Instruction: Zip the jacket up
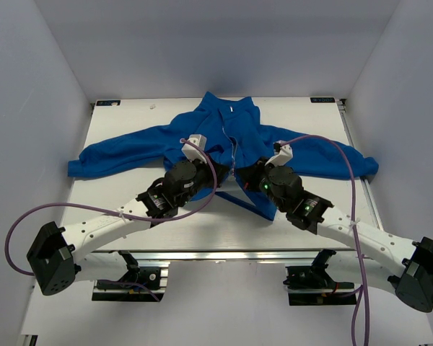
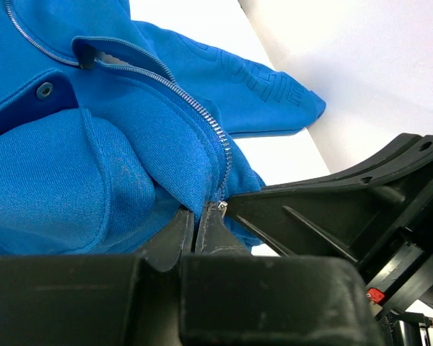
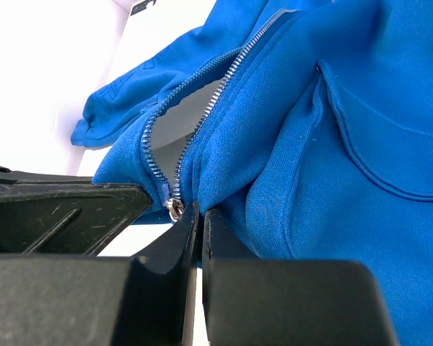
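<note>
step: start zipper | left fingers clamped on jacket hem | right fingers clamped beside slider | advice: keep hem taut, teeth aligned

White worktop, boxed in on three sides by plain pale grey walls: back wall, left wall, right wall. Silver metal rail along near edge. Small black tags at far corners. Even, bright light.
</note>
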